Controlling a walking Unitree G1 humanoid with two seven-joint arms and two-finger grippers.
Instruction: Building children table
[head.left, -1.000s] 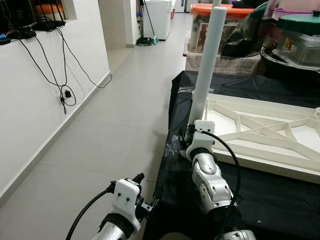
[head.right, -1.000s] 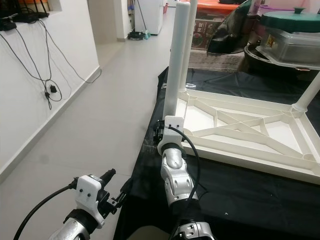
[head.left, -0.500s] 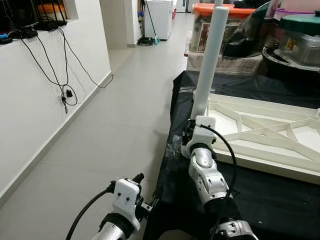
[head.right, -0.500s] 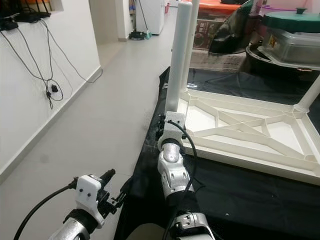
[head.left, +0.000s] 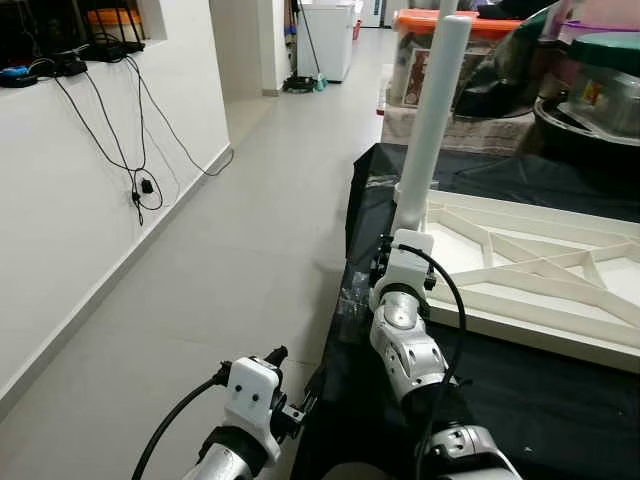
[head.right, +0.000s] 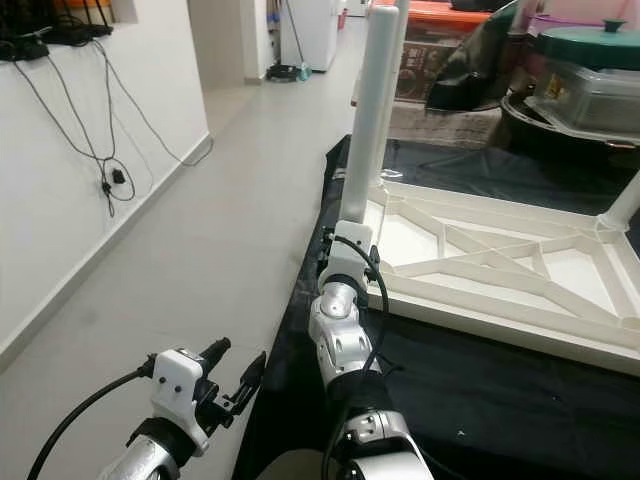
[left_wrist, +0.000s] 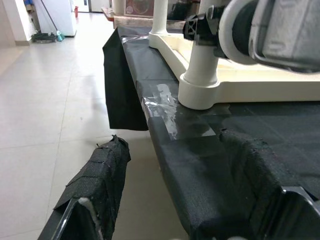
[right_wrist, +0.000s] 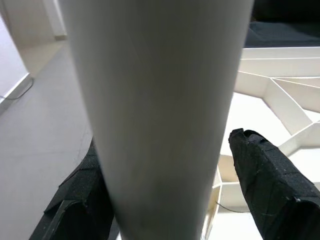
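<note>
A white table top (head.left: 520, 285) lies upside down on a black-covered surface (head.left: 560, 400). A white leg (head.left: 432, 110) stands upright in its near left corner socket (left_wrist: 200, 90). My right gripper (head.left: 402, 232) is open around the leg's base, one black finger (right_wrist: 270, 180) on each side of the leg (right_wrist: 160, 75). Another leg (head.right: 625, 205) rises at the far right corner. My left gripper (head.left: 292, 385) hangs low beside the cover's left edge, open with nothing between its fingers (left_wrist: 100, 180).
Storage boxes, one with an orange lid (head.left: 440, 20) and one with a green lid (head.right: 590, 45), stand behind the table top. A white wall with hanging cables (head.left: 130, 150) runs along the left. Open tiled floor (head.left: 250, 250) lies between the wall and the black cover.
The whole picture has shifted a little, so the camera moved. My right gripper stays around the leg's base while its forearm has swung more upright. The left gripper has not moved.
</note>
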